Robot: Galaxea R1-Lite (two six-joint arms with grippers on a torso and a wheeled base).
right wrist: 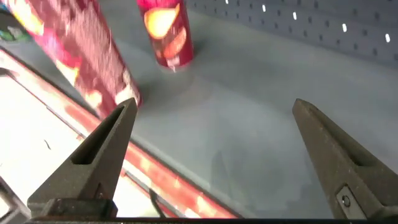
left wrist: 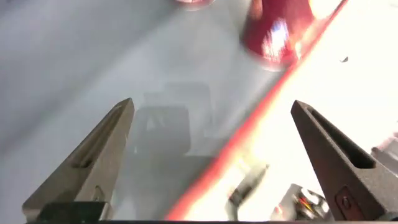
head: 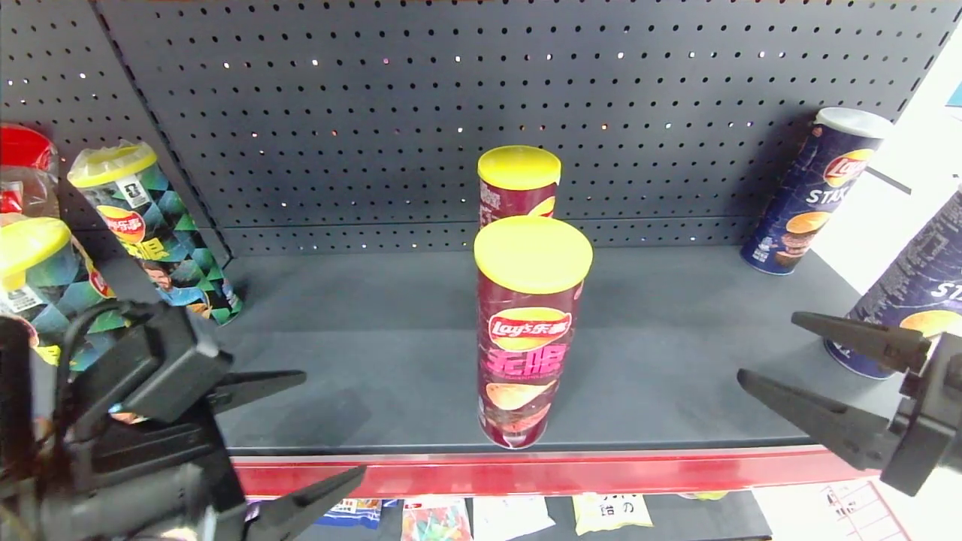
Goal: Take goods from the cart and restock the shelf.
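Two maroon chip cans with yellow lids stand upright on the grey shelf (head: 391,361). The front can (head: 526,330) is near the red front lip, the rear can (head: 518,184) by the pegboard. My left gripper (head: 331,428) hangs open and empty at the shelf's front left edge; its wrist view shows the front can's base (left wrist: 270,34) beyond its fingers. My right gripper (head: 766,349) is open and empty at the front right, apart from the cans. The right wrist view shows the front can (right wrist: 81,50) and the rear can (right wrist: 165,31).
Green patterned cans (head: 154,233) stand at the shelf's left end. Blue cans (head: 808,191) stand at the right end, one (head: 909,300) close behind my right gripper. A red lip (head: 541,473) runs along the shelf front, with packets on a lower shelf (head: 481,518).
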